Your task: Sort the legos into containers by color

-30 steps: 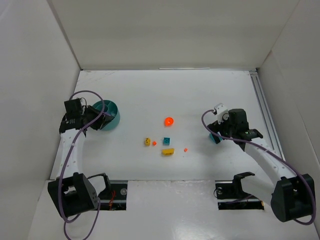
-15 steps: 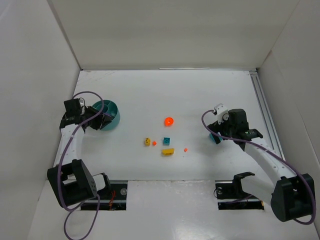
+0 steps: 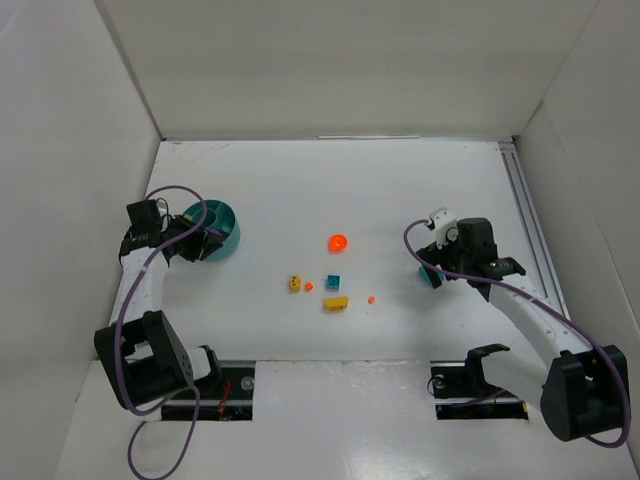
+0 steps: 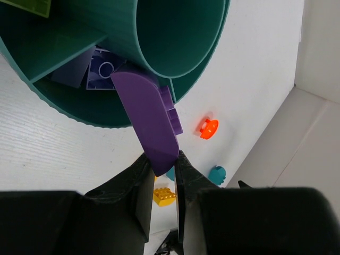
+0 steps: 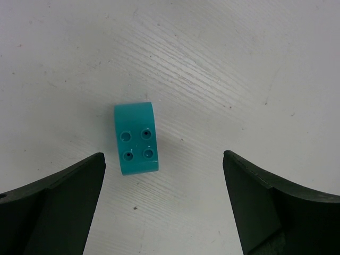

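Observation:
The round teal dish (image 3: 214, 226) sits at the left of the table. My left gripper (image 3: 197, 245) is at its near rim, shut on a long purple lego (image 4: 150, 120) that hangs over the dish wall (image 4: 69, 109). In the left wrist view another purple lego (image 4: 102, 70) lies in a compartment, and a lime green piece (image 4: 27, 5) in another. My right gripper (image 5: 162, 158) is open above a teal lego (image 5: 136, 138), which lies on the table between its fingers, nearer the left one. That lego also shows in the top view (image 3: 430, 277).
Loose on the table's middle are an orange round piece (image 3: 338, 242), a small yellow piece (image 3: 295, 284), a teal block (image 3: 333, 282), a yellow block (image 3: 335, 304) and two tiny orange bits (image 3: 371, 299). White walls close in the left, back and right.
My left arm has shifted slightly at the dish's near rim, still holding the purple lego. The right arm and the loose pieces have not moved.

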Controlling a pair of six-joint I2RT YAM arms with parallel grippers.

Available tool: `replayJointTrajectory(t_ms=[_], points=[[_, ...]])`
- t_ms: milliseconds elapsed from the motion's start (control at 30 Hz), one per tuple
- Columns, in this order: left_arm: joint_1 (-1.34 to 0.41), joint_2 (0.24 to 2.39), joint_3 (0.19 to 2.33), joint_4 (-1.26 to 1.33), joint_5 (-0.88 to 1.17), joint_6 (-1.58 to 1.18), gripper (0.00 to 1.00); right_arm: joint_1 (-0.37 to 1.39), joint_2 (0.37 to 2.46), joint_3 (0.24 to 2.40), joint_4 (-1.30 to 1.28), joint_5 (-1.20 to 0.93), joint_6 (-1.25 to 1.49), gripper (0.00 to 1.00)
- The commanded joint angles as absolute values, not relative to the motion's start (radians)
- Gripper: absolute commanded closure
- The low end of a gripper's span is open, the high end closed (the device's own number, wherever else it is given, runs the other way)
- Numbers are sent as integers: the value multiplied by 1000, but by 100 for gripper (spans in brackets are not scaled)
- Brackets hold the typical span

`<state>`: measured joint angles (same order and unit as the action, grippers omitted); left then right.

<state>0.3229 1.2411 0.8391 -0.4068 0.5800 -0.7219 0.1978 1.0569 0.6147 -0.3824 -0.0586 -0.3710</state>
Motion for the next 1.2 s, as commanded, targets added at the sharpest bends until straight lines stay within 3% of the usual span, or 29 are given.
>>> replayJointTrajectory(t_ms=[0,233,333,500,600,867,933,967,1167], points=[[333,1256,838,-388,624,-706,100,193,1057,661,-374,-44,-367,4],[333,1235,847,-397,588,-706,100,193,1057,661,-365,-44,-367,4],[333,1226,847,-397,578,-715,85,193,1066,661,-365,-44,-367,4],[333,1226,856,-387,578,-715,76,193,1066,661,-365,-44,-367,4],[333,1226,856,-377,578,-724,63,193,1066,661,-365,-44,-367,4],[333,1146,876,-377,557,-689,60,193,1066,661,-365,-54,-367,4],[333,1091,887,-377,566,-666,50,193,1057,661,-365,-54,-367,4],[333,1068,887,-377,549,-641,35,193,1048,661,-365,-54,-377,4],[226,869,927,-407,373,-565,4,193,974,661,-365,-43,-377,4]])
